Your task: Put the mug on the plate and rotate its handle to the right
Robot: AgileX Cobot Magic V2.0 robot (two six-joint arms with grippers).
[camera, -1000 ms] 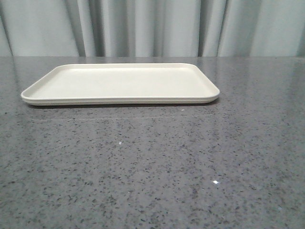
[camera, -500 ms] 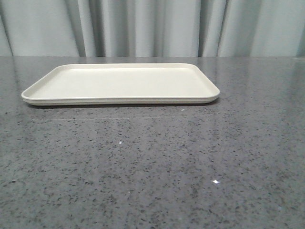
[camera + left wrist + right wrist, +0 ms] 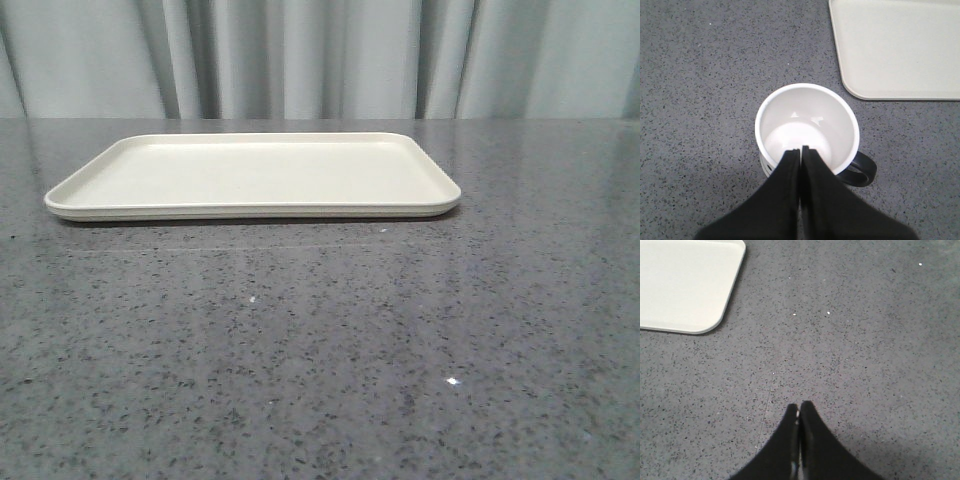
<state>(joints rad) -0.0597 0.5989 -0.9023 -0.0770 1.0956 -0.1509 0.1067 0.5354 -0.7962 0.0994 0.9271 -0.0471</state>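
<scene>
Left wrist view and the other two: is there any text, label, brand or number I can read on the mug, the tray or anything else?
No readable text in any view.
Mug: plain white outer wall, mostly hidden by the rim and the shut left claw; no letters can be made out.
Tray: plain cream surface, no marking.
Countertop: speckled grey, no labels.
Right claw: plain black, no lettering.

Speckled grey table (image 3: 320,350): plate (image 3: 250,175), mug (image 3: 807,132).
</scene>
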